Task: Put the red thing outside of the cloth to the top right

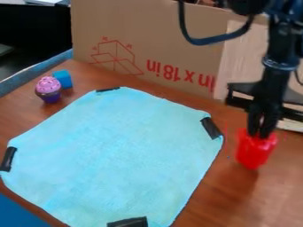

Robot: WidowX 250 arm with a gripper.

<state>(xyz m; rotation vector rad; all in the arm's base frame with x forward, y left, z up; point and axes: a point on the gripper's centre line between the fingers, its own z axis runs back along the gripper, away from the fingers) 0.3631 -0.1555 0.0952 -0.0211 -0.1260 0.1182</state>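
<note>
Apparently, the red thing (254,153) is grasped near its top by the fingers (254,124), leaving its base free for setting down. It is held at the right of the frame, beyond the cloth (118,150), as the task asks. Black tape (211,127) is presumably meant to stop the cloth slipping.

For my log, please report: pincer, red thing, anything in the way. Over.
Pincer at top of red thing. Red thing outside cloth, right side. Cupcake, blue block upper left, not in way.

Cardboard panel (154,48), brown wooden tabletop (213,208)
</note>
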